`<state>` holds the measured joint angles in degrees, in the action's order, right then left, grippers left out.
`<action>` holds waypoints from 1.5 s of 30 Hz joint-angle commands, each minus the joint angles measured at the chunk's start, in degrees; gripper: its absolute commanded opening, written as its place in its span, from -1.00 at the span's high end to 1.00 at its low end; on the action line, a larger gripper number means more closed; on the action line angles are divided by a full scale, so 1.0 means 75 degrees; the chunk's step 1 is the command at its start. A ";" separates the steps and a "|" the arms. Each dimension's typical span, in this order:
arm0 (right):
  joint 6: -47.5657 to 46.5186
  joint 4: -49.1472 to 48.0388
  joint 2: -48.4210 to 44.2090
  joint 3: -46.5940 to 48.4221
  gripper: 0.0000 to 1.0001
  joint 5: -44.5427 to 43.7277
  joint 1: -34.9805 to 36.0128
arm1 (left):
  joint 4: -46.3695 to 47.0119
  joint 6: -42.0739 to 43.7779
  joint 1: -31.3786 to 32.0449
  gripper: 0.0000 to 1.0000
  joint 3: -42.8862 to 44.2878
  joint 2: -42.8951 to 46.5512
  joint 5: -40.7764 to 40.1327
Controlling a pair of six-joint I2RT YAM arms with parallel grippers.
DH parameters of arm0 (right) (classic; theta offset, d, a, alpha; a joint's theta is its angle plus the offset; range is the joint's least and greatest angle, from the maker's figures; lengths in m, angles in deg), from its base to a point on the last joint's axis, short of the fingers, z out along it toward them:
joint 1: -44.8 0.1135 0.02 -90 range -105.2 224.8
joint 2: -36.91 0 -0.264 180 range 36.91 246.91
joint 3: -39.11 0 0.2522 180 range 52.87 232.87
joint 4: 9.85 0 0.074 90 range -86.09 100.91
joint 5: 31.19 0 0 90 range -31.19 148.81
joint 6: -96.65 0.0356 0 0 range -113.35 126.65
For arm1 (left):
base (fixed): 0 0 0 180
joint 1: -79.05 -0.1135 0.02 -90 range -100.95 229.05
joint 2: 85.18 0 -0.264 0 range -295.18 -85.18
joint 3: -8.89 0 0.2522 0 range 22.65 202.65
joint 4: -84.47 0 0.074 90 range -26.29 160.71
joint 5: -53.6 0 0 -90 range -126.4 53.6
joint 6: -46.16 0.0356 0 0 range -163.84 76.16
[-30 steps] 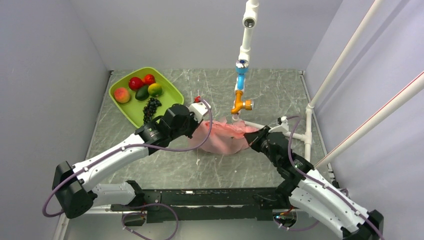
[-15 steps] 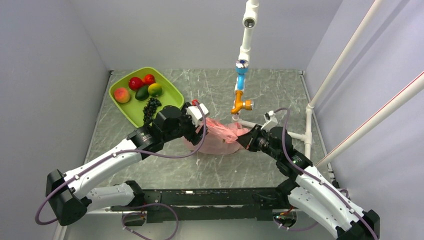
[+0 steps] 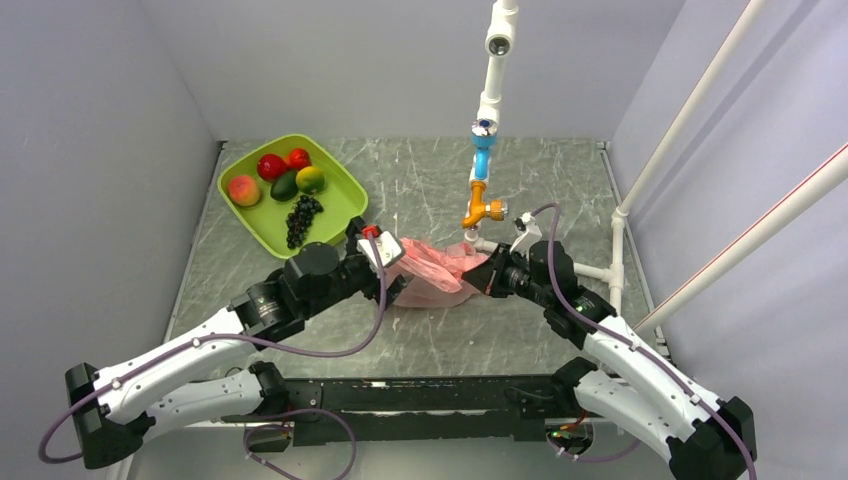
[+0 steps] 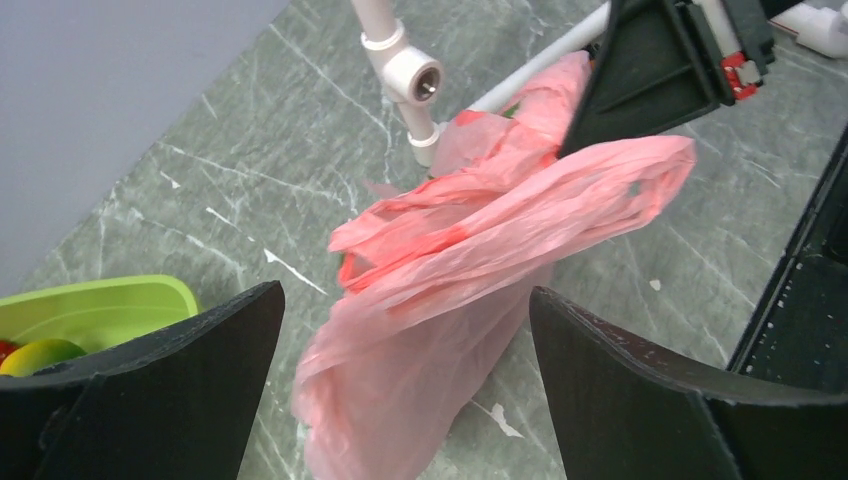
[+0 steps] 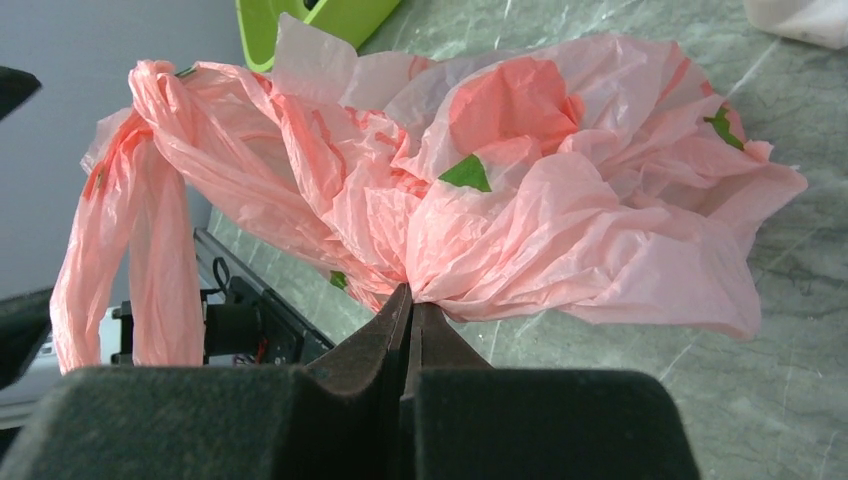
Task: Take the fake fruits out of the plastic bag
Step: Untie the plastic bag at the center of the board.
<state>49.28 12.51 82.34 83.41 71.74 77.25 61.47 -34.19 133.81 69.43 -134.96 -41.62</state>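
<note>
Found a green tray point(image 3: 335, 200) at the back left of the table point(image 3: 450, 180). Counted on the tray a peach point(image 3: 243, 189), two red fruits point(image 3: 271, 166), an avocado point(image 3: 285, 185), a lime point(image 3: 311, 179) and a dark grape bunch point(image 3: 300, 218), the bunch nearest the tray's right front edge.

Saw the left gripper point(image 3: 395, 275) just right of the tray's near corner, fingers point(image 4: 180, 390) spread wide apart and gripping nothing. In the left wrist view, caught pink film between those fingers with a gap on each side.

Placed the bag point(image 3: 435, 275) right of the tray and nearer the arm bases, bunched up between the two grippers. Made out red patches and small green marks on the crinkled film point(image 5: 560, 250), one handle loop drooping free point(image 5: 130, 200). Could not tell whether the lower part point(image 4: 400, 400) rested on the table or hung just above. Could not make out any fake fruits through the bag.

Met the right gripper point(image 3: 488, 278) further right of the tray, past the bag, jaws pressed together on a gathered fold of the bag at the fingertips point(image 5: 410, 300).

Spotted a white pipe post point(image 3: 485, 150) with a blue and orange tap well right of the tray, just behind the bag.
</note>
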 commanded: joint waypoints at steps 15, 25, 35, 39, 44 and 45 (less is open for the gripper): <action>-0.0246 -0.0909 0.0331 0.0449 1.00 0.0857 0.0001 | -0.2986 -0.8531 0.1268 -0.97 0.2903 -0.1627 -0.2016; -0.0230 -0.0807 -0.0156 0.0309 1.00 0.0854 0.0004 | -0.4847 -0.4502 0.3309 -0.99 0.5189 -0.4035 -0.5988; -0.0319 -0.0581 -0.0264 0.0345 1.00 0.0807 0.0004 | -0.7804 -0.5925 0.3896 -0.99 0.6786 -0.5848 -0.7521; -0.0388 -0.0480 -0.0303 0.0365 1.00 0.0764 0.0009 | -0.9585 -0.7652 0.3982 -0.99 0.6793 -0.5724 -0.7613; -0.0546 -0.0328 -0.0335 0.0344 1.00 0.0603 0.0005 | -1.0757 -0.9113 0.4109 -0.99 0.6051 -0.5273 -0.7473; -0.0564 -0.0296 -0.0363 0.0330 1.00 0.0583 0.0009 | -1.0763 -0.9276 0.4112 -0.99 0.5767 -0.5095 -0.7408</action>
<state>46.59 11.05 80.81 85.05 76.90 77.25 -13.04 -96.02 164.13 115.33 -177.26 -96.00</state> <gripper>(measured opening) 0.008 0.994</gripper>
